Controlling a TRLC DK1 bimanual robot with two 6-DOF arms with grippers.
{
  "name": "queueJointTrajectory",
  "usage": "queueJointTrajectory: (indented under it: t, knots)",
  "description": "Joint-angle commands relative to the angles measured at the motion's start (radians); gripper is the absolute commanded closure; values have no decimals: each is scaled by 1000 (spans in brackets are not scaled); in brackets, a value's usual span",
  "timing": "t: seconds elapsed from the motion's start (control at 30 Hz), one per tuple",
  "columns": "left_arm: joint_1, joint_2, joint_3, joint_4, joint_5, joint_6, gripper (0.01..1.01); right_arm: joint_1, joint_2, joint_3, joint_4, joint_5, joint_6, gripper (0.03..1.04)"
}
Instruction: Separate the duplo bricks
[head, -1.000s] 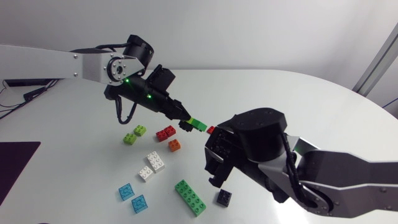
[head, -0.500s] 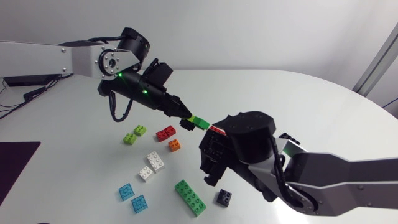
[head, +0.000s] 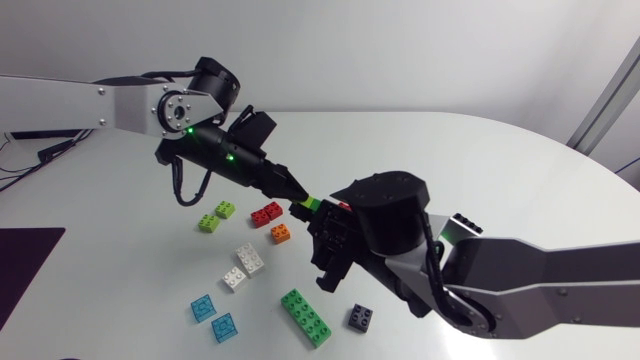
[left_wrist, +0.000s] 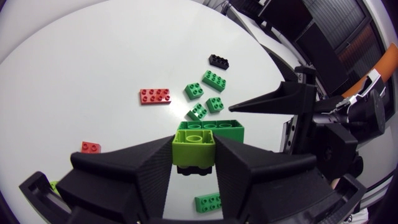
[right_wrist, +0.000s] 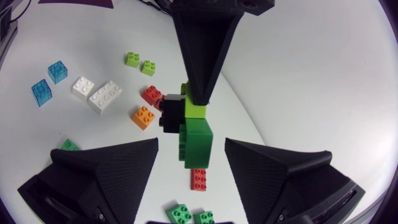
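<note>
The left gripper (left_wrist: 194, 148) is clamped on the lime end of the brick stack (right_wrist: 195, 134), held in the air over mid-table. The right gripper (right_wrist: 191, 146) stands wide, a finger either side of the dark green brick (left_wrist: 210, 130), touching nothing. Closing off-centre, or catching the black brick (right_wrist: 168, 113) too, could wrench the stack free and drop it among the loose bricks (head: 250, 258) below.

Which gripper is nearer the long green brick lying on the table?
Right. The open right gripper hangs close by the long green plastic brick; the left gripper, shut on the green-and-black brick stack, is farther off.
</note>
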Motion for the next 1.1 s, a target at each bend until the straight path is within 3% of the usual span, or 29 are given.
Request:
queueJointTrajectory:
  t: [0.0, 0.43, 1.07]
  knots:
    - [5, -45, -32, -8, 21, -13, 818, 14, 20, 26, 13, 11, -14, 408]
    - [7, -96, -69, -22, 47, -7, 818, 25, 17, 14, 37, 24, -24, 800]
    - [16, -82, -41, -29, 101, -50, 818, 75, 26, -44, 120, 61, -120, 813]
